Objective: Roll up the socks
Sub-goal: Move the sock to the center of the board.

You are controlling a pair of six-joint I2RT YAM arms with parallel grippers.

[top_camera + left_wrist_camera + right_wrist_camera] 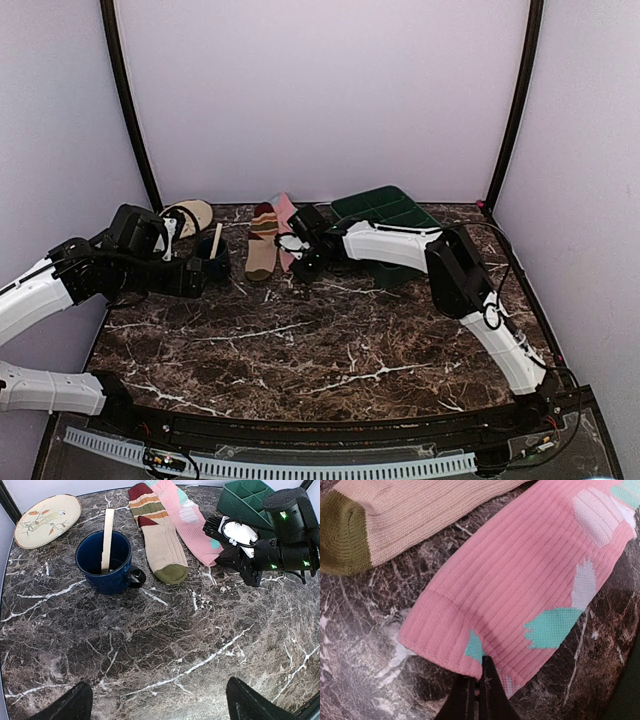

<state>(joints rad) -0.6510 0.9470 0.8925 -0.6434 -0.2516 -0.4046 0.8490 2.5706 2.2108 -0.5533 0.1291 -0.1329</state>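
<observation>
A dark brown marble-patterned tabletop [300,350], veined in white, forms the base of the enclosure. Plain pale lilac walls [320,90] close it on three sides, with thin black posts [130,110] at the rear corners. A white slotted strip [300,467] runs along the near edge. The light is soft and even.

Left gripper [160,702] hovers with its 2 fingers spread wide; right gripper [481,680] reaches leftward, low, pinched tight.
</observation>
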